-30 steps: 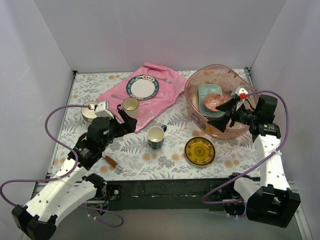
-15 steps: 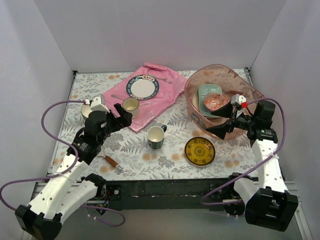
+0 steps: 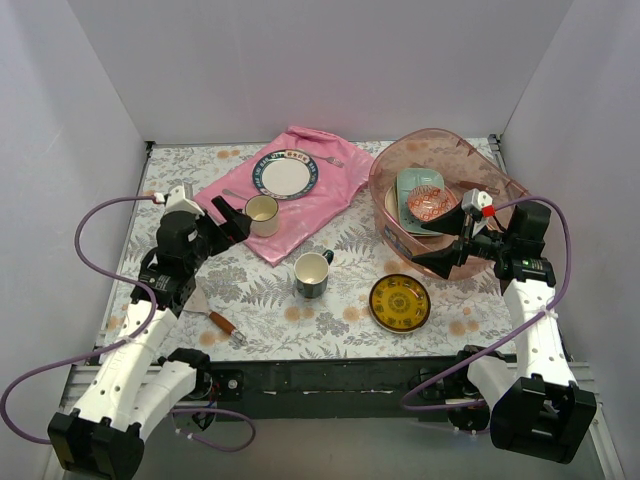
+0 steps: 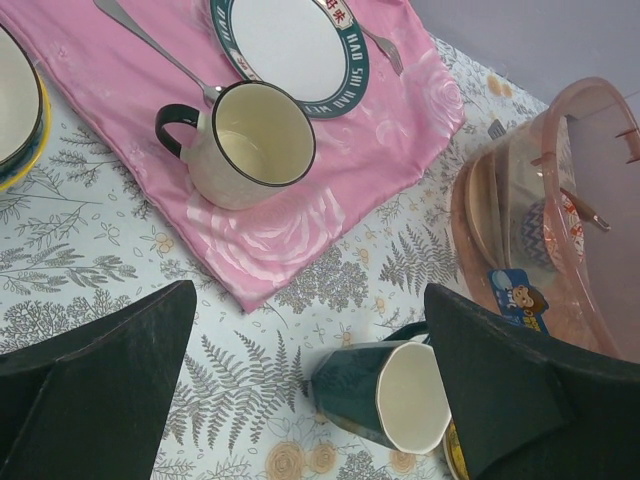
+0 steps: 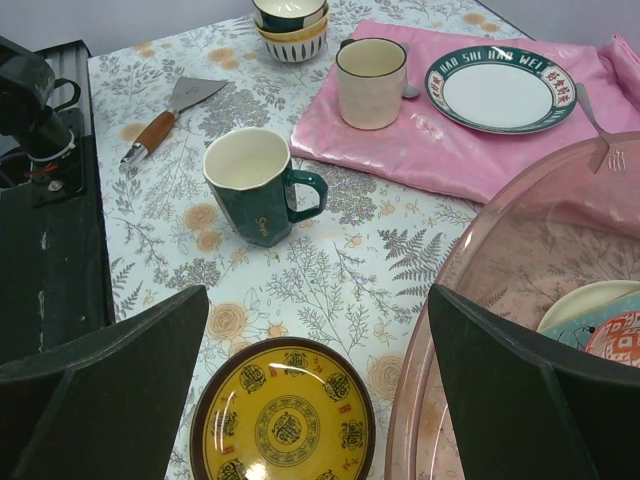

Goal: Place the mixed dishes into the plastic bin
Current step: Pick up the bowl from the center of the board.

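The left fingers (image 4: 90, 400) and right fingers (image 5: 100, 380) both gape wide and empty, the right ones masking the near wall of the translucent pink plastic bin (image 3: 376, 188) at the far right corner of the worktop (image 3: 265, 305), whose pale green tray (image 3: 413, 184) and patterned bowl (image 3: 431, 205) show only partly.

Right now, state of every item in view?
left hand: open, empty
right hand: open, empty
dark mug: upright, empty, on table
cream mug: upright, empty, on pink cloth
yellow plate: flat on table
teal-rimmed plate: flat on cloth
plastic bin: upright, dishes stacked inside
stacked bowls: upright, on table
spatula: lying flat on table
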`<state>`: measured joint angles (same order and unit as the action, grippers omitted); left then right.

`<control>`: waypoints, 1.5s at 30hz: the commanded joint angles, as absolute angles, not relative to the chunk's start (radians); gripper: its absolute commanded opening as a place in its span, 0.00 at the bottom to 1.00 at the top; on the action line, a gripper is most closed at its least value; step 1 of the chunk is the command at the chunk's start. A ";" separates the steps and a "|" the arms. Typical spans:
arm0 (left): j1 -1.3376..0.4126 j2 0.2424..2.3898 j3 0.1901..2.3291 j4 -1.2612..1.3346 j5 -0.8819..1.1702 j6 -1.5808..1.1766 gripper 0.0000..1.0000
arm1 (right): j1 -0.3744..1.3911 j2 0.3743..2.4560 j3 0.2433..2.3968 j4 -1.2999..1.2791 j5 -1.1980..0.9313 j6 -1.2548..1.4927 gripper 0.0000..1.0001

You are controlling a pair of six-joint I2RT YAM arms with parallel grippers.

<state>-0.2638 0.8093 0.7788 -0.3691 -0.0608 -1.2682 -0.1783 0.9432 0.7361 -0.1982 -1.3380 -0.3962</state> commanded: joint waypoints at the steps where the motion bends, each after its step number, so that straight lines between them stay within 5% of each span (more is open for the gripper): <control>1: -0.212 0.815 0.784 -0.319 0.037 -1.252 0.98 | -0.175 0.945 0.736 -0.173 -1.339 -0.417 0.98; 32: -0.009 0.929 0.822 -0.282 0.083 -1.305 0.98 | -0.175 0.960 0.730 -0.189 -1.290 -0.446 0.99; 45: 0.057 1.215 1.043 -0.465 -0.303 -1.307 0.93 | -0.173 0.965 0.736 -0.196 -1.295 -0.448 0.99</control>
<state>0.0395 1.1904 0.9871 -0.3954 -0.1356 -1.3468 -0.1764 0.9653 0.7345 -0.2031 -1.2831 -0.4309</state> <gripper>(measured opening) 0.951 0.984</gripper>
